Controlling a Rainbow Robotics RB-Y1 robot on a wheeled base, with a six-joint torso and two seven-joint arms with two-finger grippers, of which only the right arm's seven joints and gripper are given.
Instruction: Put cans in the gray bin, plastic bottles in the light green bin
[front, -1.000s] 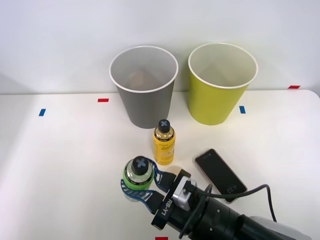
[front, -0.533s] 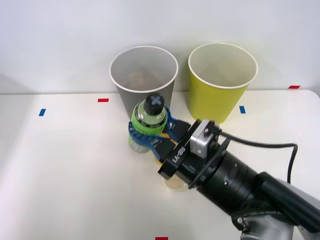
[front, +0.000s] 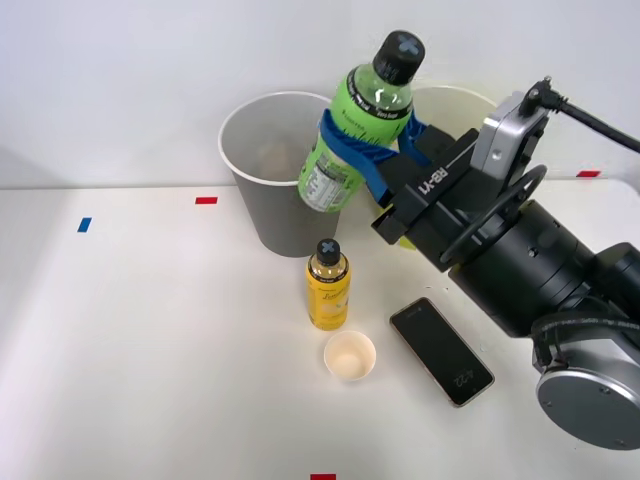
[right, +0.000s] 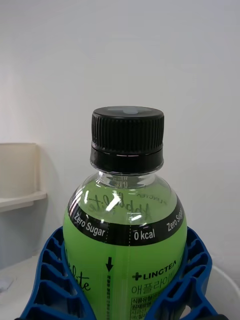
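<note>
Blue ribbed fingers (front: 350, 152) of our right gripper (front: 362, 150) pinch the green-labelled bottle (front: 355, 120) aloft, tilted, above the gray bin (front: 285, 215). We see the yellow-labelled bottle (front: 327, 287) upright at the gray bin's 5 o'clock.

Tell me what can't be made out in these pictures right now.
- The light green bin: front view, mostly hidden behind the right gripper and arm; just part of the rim shows.
- The green-labelled bottle: its base is cut off at the wrist view's edge, and the blue fingers cover its sides.
- The gray bin: front view, something dim lies inside, too faint to identify.
- The phone: screen text too small to read.
</note>
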